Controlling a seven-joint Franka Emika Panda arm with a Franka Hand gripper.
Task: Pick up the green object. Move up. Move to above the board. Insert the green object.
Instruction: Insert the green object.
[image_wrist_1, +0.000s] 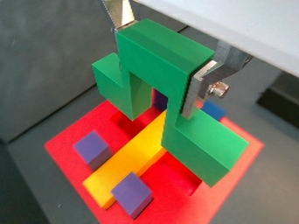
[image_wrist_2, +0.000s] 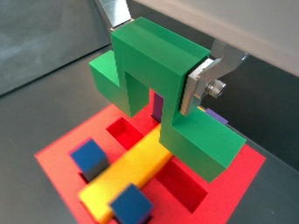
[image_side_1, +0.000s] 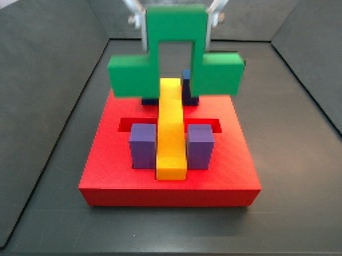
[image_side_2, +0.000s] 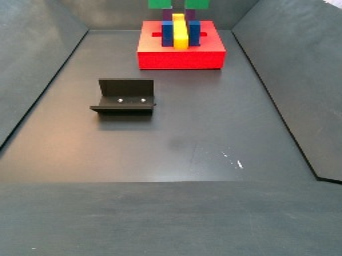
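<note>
The green object (image_wrist_1: 163, 74) (image_wrist_2: 158, 74) (image_side_1: 134, 75) is an arch-like piece with a raised middle and two lower cubes. My gripper (image_wrist_1: 162, 52) (image_wrist_2: 160, 52) (image_side_1: 177, 18) is shut on its raised middle, a silver finger (image_wrist_1: 201, 83) pressed on each side. It hangs upright over the middle of the red board (image_wrist_1: 70, 144) (image_wrist_2: 65, 149) (image_side_1: 167, 190), its arch above the middle of the long yellow bar (image_wrist_1: 128, 166) (image_wrist_2: 128, 175) (image_side_1: 171, 130). Its lower cubes hang clear of the board.
Two purple blocks (image_side_1: 140, 145) (image_side_1: 201, 145) flank the yellow bar on the board; two blue (image_wrist_2: 87, 156) ones flank its other end. The board (image_side_2: 181, 58) lies at the far end of the dark walled floor. The fixture (image_side_2: 124, 97) stands left of the middle.
</note>
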